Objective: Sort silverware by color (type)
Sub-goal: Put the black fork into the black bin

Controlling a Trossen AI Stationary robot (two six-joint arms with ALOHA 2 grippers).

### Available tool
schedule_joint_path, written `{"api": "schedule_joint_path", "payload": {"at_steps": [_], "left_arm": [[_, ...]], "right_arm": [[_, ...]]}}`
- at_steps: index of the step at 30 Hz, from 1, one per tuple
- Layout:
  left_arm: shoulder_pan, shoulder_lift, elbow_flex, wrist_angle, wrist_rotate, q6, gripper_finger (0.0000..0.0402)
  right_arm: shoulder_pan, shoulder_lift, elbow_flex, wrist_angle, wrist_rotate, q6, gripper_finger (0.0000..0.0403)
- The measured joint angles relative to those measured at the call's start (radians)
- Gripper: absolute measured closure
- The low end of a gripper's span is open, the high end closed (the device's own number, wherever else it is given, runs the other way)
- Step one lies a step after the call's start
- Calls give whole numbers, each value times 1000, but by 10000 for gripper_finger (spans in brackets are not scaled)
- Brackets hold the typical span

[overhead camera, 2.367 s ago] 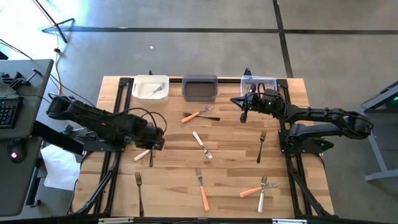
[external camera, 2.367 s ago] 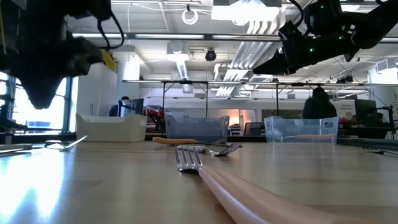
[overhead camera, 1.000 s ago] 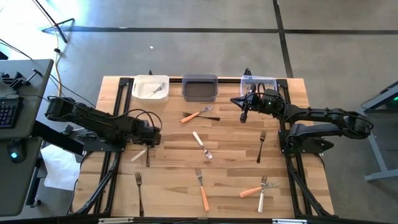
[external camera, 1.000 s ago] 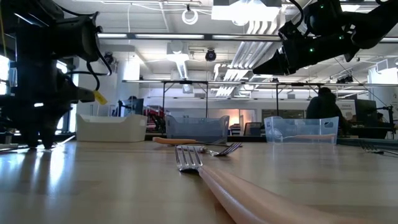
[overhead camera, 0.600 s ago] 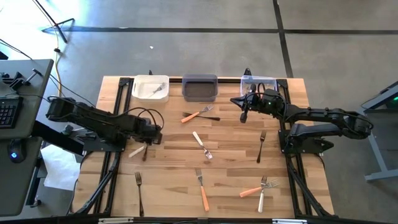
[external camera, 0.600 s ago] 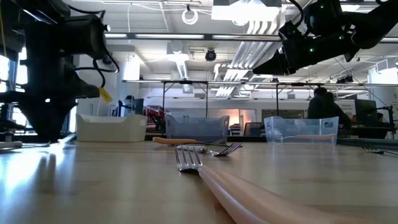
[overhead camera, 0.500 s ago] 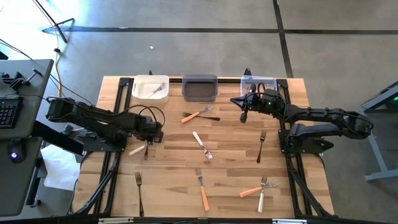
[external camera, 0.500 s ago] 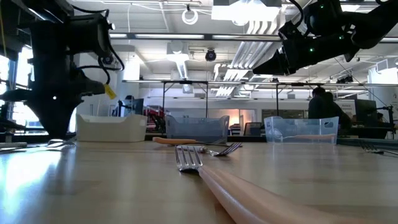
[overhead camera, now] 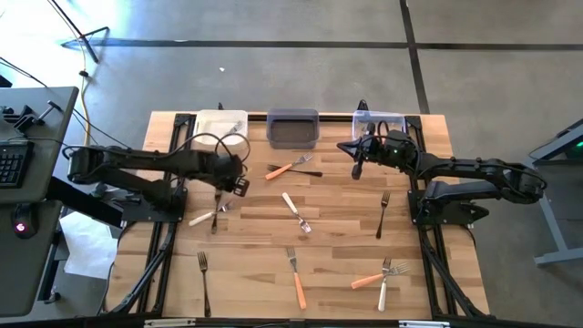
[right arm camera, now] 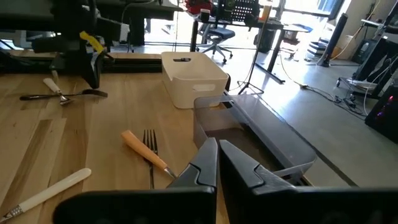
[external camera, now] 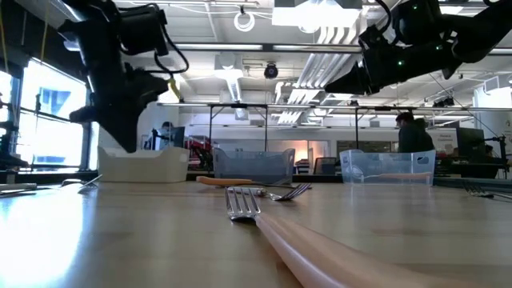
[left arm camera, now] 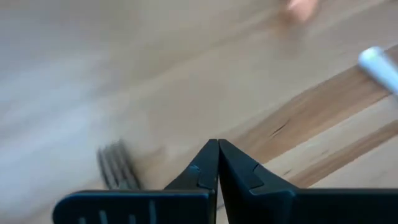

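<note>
The left claw (overhead camera: 235, 182) hangs closed and empty over the desk (overhead camera: 337, 246), near the white bin (overhead camera: 220, 127); just nearer lie a cream-handled fork (overhead camera: 202, 217) and a dark fork (overhead camera: 216, 215). Just nearer than the grey bin (overhead camera: 292, 128), an orange-handled fork (overhead camera: 284, 169) and another dark fork (overhead camera: 306, 172) lie mid-desk. The right claw (overhead camera: 356, 169) hovers closed and empty by the clear bin (overhead camera: 379, 121). The other forks (overhead camera: 297, 278) are scattered over the nearer part of the desk.
</note>
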Motion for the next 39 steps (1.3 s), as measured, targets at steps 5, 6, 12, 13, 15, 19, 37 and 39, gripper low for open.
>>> {"api": "schedule_joint_path", "payload": {"at_steps": [5,6,12,13,15,19,37,39], "left_arm": [[26,0,21,45,1,152,401],[27,0,24,55,1,182,401],[15,0,42,148,16,332,401],[11,0,43,170,23,355,401],[3,0,44,204,35,390,401],[-13,0,44,240,46,463,401],[-42,-1,50,195,47,602,402],[-42,-1,69,163,47,620,402]], "right_arm": [[0,0,0,14,0,30,402],[0,0,0,14,0,44,402],[40,0,0,-26,3,141,403],[59,0,0,-34,16,150,403],[106,0,0,-51,69,150,403],[204,0,0,-55,197,146,403],[406,0,0,-36,422,203,403],[406,0,0,-30,422,204,403]]}}
